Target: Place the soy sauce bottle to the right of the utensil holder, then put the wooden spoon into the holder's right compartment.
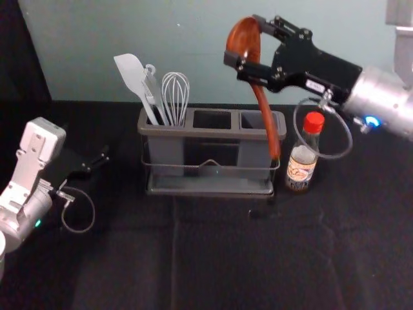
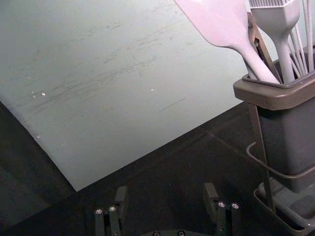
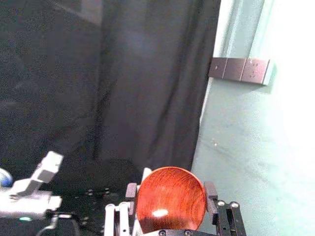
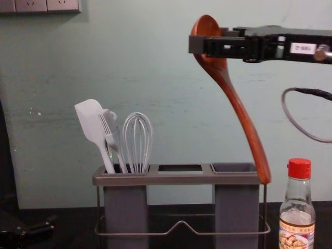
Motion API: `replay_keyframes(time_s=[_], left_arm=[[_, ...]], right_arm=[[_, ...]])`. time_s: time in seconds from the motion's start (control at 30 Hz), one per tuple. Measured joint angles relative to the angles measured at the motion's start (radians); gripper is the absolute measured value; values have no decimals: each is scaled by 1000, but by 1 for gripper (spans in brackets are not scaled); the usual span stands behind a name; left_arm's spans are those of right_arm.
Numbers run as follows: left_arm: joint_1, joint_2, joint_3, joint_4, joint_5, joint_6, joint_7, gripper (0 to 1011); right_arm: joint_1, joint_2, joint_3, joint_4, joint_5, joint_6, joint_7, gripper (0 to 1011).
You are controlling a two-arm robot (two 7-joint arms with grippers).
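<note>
The right gripper (image 1: 244, 41) is raised above the right part of the holder (image 1: 213, 134), its fingers clamped on the bowl of the spoon (image 1: 264, 110) from both sides. The bowl is uppermost, and the handle slants down and toward the robot's right. Its lower tip overlaps the right end of the holder's front rim in the chest view, outside the opening of the right compartment (image 4: 236, 207); whether it touches the rim, I cannot tell. The bottle (image 1: 301, 165), capped in red, stands upright on the table (image 1: 213, 258) just beside the holder, to its right. In the holder's left compartment (image 4: 125, 212) a spatula (image 4: 91, 122), a brush (image 4: 112, 136) and a whisk (image 4: 138, 166) stand with their heads up. The left gripper (image 1: 97, 161) is parked low, left of the holder and well apart from it, its fingers spread with nothing between them.
</note>
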State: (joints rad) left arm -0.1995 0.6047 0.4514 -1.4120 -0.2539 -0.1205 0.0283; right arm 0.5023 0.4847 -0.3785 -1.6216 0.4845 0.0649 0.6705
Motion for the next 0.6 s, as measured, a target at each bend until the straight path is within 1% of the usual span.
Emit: replay_keyframes(time_s=[0.07,0.1,0.2,0.23,0.3,0.37,0.6], left_arm=[[0,0,0,0,0,0,0,1005],[0,0,0,0,0,0,0,1005],[0,0,0,0,0,0,0,1005],[0,0,0,0,0,0,0,1005],[0,0,0,0,0,0,0,1005],[0,0,0,0,0,0,0,1005],[0,0,0,0,0,0,0,1005]], right_arm=[[23,-9,-11,27,-13,-12,-5,836],[44,-17,-21,50,-24,-24,-11,836],[79,-30,-36,92,-38,-42,-16,836],[103,-39,-46,120,-46,-52,-16,836],[126,-47,-56,149,-52,-62,-16,836],[166,-63,-72,199,-61,-76,-16,836],[211,-89,-100,273,-67,-100,-23,836]])
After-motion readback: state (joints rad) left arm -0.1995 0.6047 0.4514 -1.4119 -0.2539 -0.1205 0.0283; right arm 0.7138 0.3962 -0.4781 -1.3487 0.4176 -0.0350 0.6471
